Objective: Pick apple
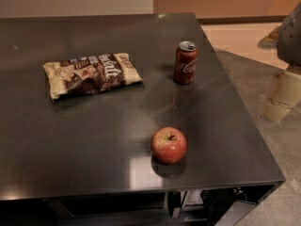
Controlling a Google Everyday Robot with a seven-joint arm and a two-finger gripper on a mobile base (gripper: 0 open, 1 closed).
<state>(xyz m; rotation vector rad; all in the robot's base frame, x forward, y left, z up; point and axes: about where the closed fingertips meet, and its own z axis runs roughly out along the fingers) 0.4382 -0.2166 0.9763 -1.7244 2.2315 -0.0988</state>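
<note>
**Apple near the front of the table, gripper off to the right**

You have the apple [168, 145] sitting on the dark, glossy table [70, 145], close to the front edge and a little right of the middle. It is red with yellowish speckles. Its short brown stem points up and leans slightly, and a dim reflection lies just under it. It stands free of the other things on the table.

Farther back, almost in line with the apple, a red soda can [185, 62] stands upright, well apart from the apple. To the left of the can a brown and cream snack bag [91, 74] lies flat, well apart from both the can and the apple.

Look for the gripper [278, 108] at the right edge of the view. It is a pale, jointed shape hanging beyond the table's right side, over the grey floor [249, 79] and below a rounded grey part of the arm [291, 32]. It is well apart from the apple and touches nothing on the table. You cannot tell from here whether it is set wide or narrow.
</note>
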